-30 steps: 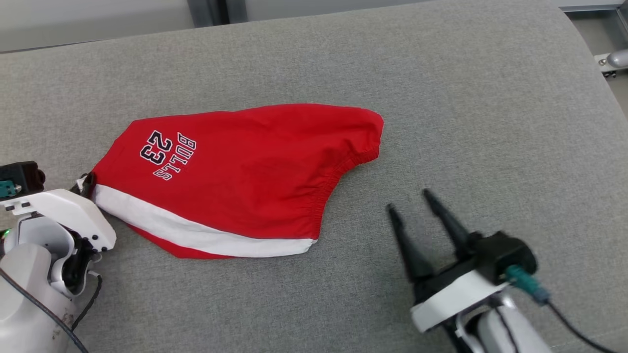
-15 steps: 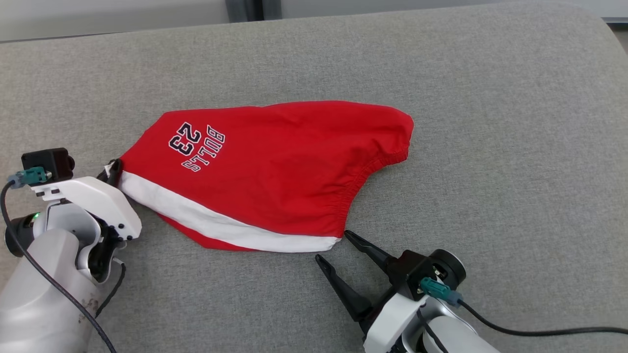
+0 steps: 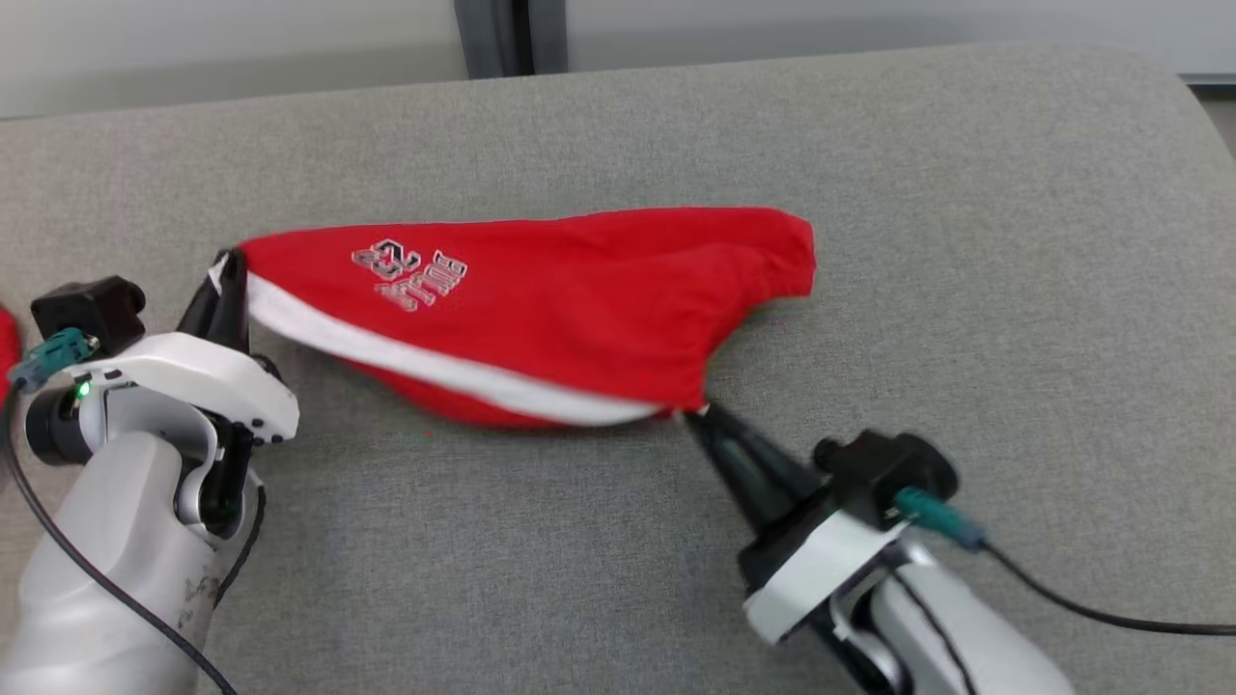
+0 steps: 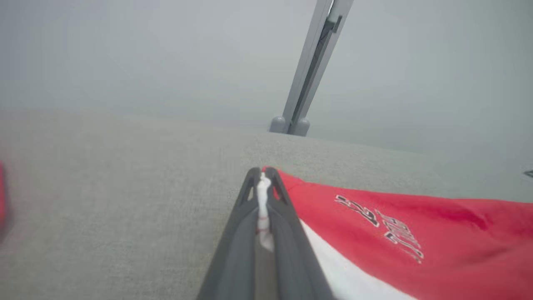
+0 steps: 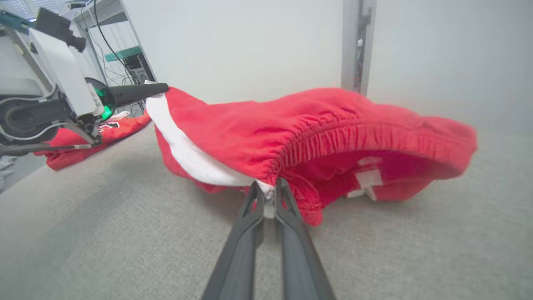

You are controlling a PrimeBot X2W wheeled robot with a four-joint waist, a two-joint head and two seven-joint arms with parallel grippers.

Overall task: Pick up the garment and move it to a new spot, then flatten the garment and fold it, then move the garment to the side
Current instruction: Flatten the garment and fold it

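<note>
The garment (image 3: 541,309) is a pair of red shorts with a white stripe and dark lettering, partly lifted off the grey cushion (image 3: 869,193). My left gripper (image 3: 224,275) is shut on its left corner; the left wrist view shows white fabric pinched between the fingers (image 4: 263,196) and the red cloth (image 4: 416,241) trailing right. My right gripper (image 3: 697,417) is shut on the lower right corner by the elastic waistband. In the right wrist view the garment (image 5: 316,133) hangs raised above the cushion from the gripper (image 5: 266,189), with the left gripper (image 5: 137,91) holding the far corner.
Another red piece of clothing (image 5: 83,141) lies on the cushion behind my left arm, its edge also at the far left of the head view (image 3: 6,343). A grey post (image 3: 507,37) stands behind the cushion against a pale wall. Bare cushion spreads in front and to the right.
My right gripper moved up to the garment's lower right corner and shut on it. My left gripper, holding the left corner, rose. The near edge of the garment lifted off the cushion.
</note>
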